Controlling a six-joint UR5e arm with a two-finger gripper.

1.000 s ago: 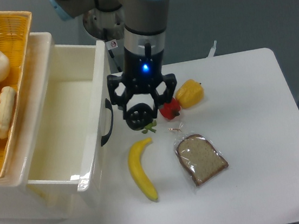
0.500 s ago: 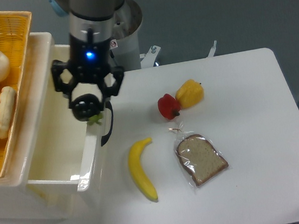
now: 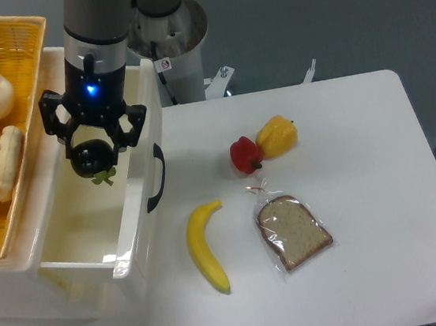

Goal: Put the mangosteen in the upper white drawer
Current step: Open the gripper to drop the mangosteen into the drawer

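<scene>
Upper left of frame: gripper [image 3: 92, 157], jaws clamped on the mangosteen [image 3: 92, 158], hangs above the open drawer [image 3: 141, 220]. Carrying appears done; release into the drawer remains.

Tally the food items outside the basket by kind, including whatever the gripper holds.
Mangosteen, in the gripper over the upper white drawer: 1
Peppers: 2, red pepper, yellow pepper
Banana: 1
Bagged bread slice: 1
Total: 5
</scene>
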